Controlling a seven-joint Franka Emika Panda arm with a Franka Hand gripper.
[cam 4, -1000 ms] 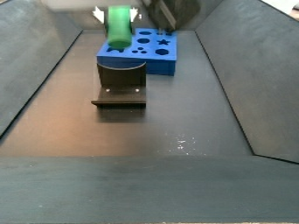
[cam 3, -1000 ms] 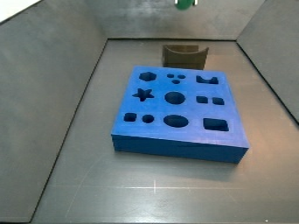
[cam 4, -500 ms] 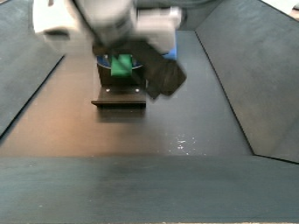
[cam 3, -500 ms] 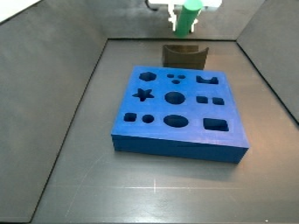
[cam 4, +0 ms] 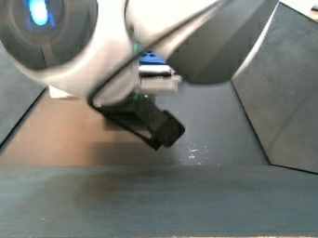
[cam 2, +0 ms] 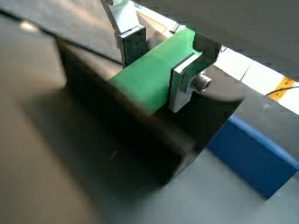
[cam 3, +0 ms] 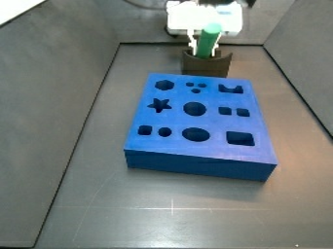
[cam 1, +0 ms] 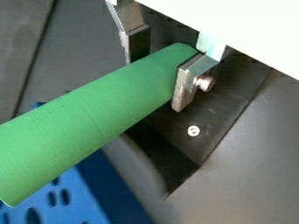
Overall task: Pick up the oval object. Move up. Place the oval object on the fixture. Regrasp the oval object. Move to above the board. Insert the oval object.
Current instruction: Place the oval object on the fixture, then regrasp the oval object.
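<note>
Where the wrist cameras look along the gripper (cam 1: pixel 158 59), its two flat silver fingers (cam 1: pixel 187 83) are closed on the oval object (cam 1: pixel 93 118) — a bright green peg clamped across its width, one plate on each side. In both wrist views the peg fills the gap between the plates, and in one its free end runs out toward the camera. Just behind it stands the fixture (cam 2: pixel 128 122), dark and close under the peg; whether the peg touches the notch cannot be told. A corner of the board (cam 2: pixel 254 154) shows blue beyond the fixture in a wrist view, and its holes appear at the frame edge in a wrist view (cam 1: pixel 65 197).

In a side view the arm's white and grey body fills the upper part of the frame, hiding peg and fixture alike; only a dark part of the arm and a blue sliver of the board (cam 4: pixel 154 71) peek out. In a side view from across the table the board (cam 3: pixel 198 122) lies nearest, its cut-outs plain — behind it sits the fixture (cam 3: pixel 205 66), with the gripper (cam 3: pixel 205 37) above it and the green peg (cam 3: pixel 205 41) held tilted over the notch.
</note>
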